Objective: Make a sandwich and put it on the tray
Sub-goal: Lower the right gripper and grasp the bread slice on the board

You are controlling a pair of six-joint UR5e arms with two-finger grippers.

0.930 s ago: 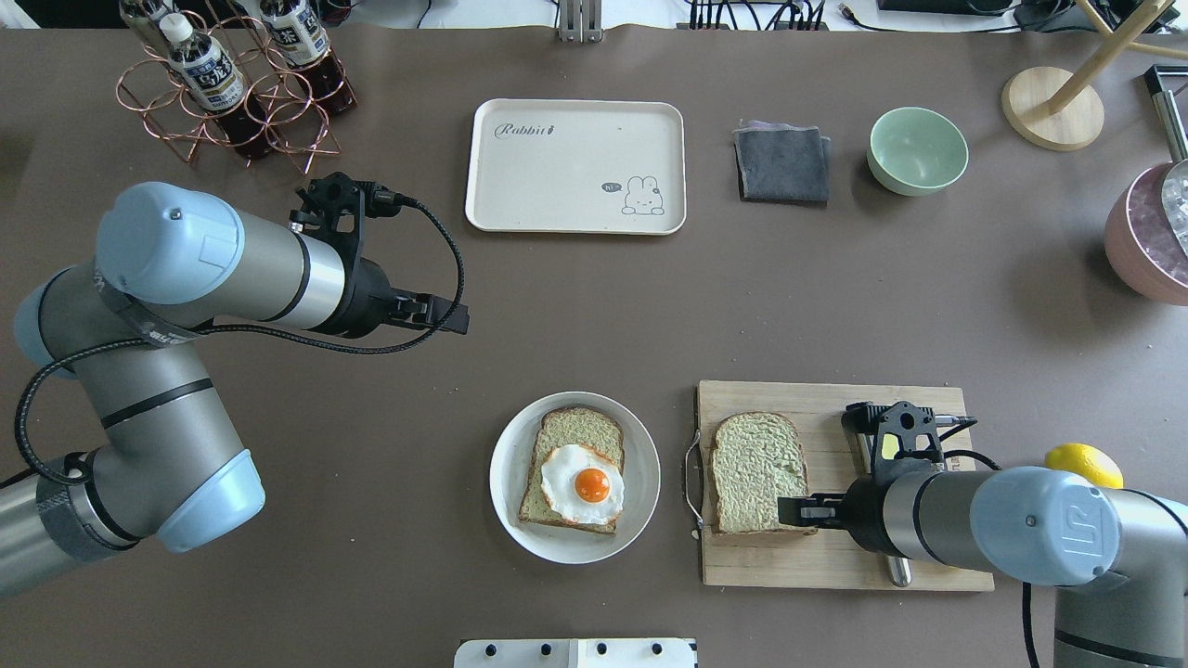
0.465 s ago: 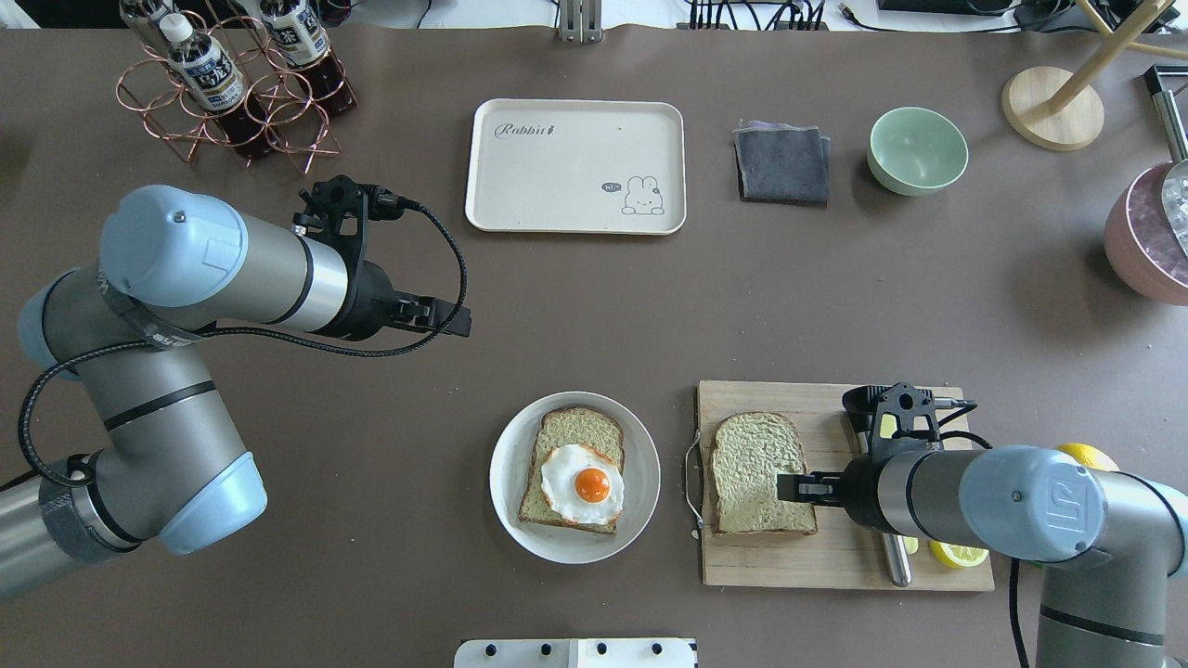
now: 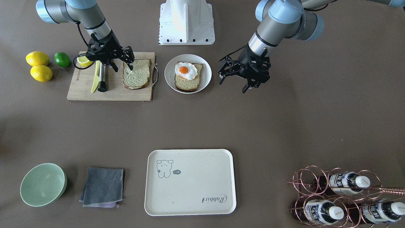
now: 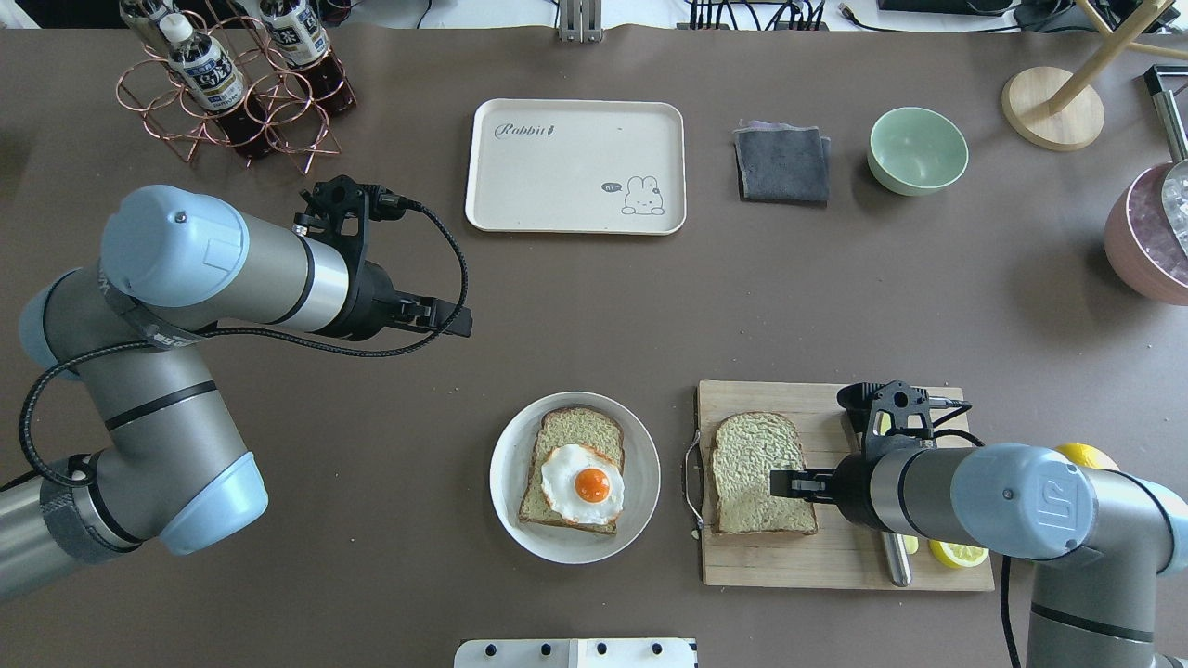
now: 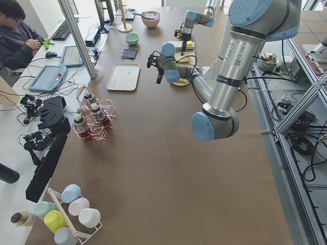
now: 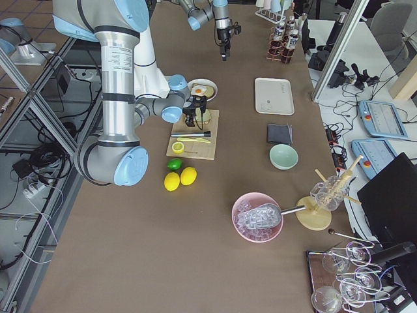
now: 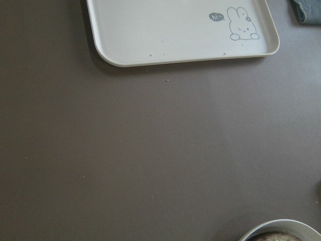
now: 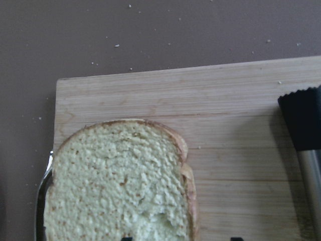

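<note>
Front view: the right gripper (image 3: 128, 63) is over a plain bread slice (image 3: 136, 74) on the cutting board (image 3: 82, 91); beside it, an egg (image 3: 184, 70) tops another slice (image 3: 186, 85) on a plate (image 3: 168, 78). Overhead: the left gripper (image 4: 453, 321) hangs above bare table (image 4: 575, 306), spread unclear; tray (image 4: 575, 176) well apart. Right wrist: fingertips (image 8: 234, 239), cut off below, stand wide apart.

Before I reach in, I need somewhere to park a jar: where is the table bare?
The broad table strip between the tray and the plate and cutting board is bare. The tray itself holds nothing. It is crowded at the board: bread slice, knife, lemon half, right gripper over it.
</note>
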